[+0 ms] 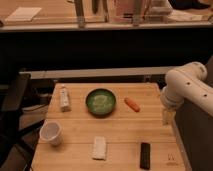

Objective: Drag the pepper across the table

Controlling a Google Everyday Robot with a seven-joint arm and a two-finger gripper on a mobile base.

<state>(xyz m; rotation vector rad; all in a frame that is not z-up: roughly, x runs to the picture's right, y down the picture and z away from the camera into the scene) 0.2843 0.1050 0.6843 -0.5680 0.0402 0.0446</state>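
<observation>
Currently, pepper (132,104) lies on the table (125,134) just right of the green bowl (100,101). Gripper (167,117) (spread wide, empty) hangs farther right, presumably poised for approach.

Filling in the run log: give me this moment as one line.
gripper: open, empty, over right edge of table | pepper: untouched, right of green bowl | drag: not begun

No legible text or labels

Pincer (167,118) at right table (125,132) edge, arm (192,89) cropped
</observation>
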